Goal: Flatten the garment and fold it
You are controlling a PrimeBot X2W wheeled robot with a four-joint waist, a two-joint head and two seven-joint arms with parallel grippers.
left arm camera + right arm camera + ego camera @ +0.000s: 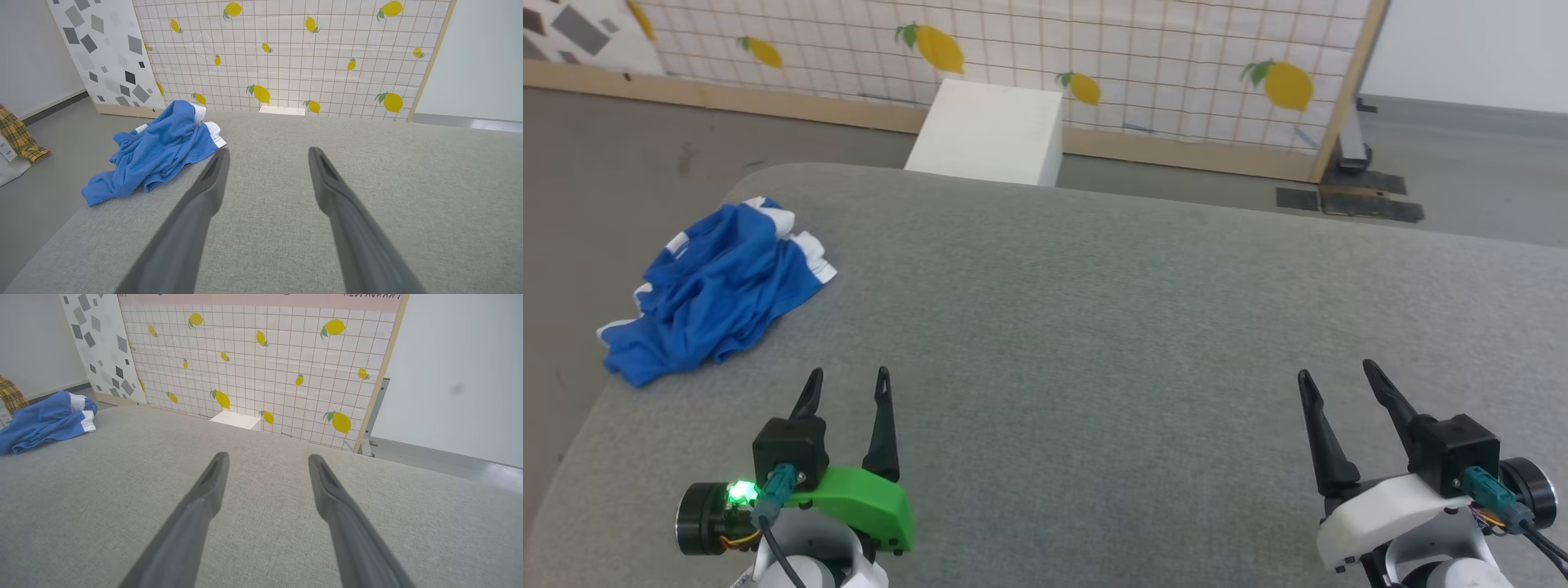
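The left gripper (pixel 847 377) has its jaws apart and holds nothing; the right gripper (pixel 1339 371) is the same; the garment (pixel 715 290) lies crumpled at the far left edge of the grey table (pixel 1094 327)

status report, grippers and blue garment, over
Left gripper open, empty. Right gripper open, empty. Garment crumpled, untouched, at grey padded surface's far-left edge. Nothing in the way.

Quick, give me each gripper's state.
Left gripper: open, holding nothing.
Right gripper: open, holding nothing.
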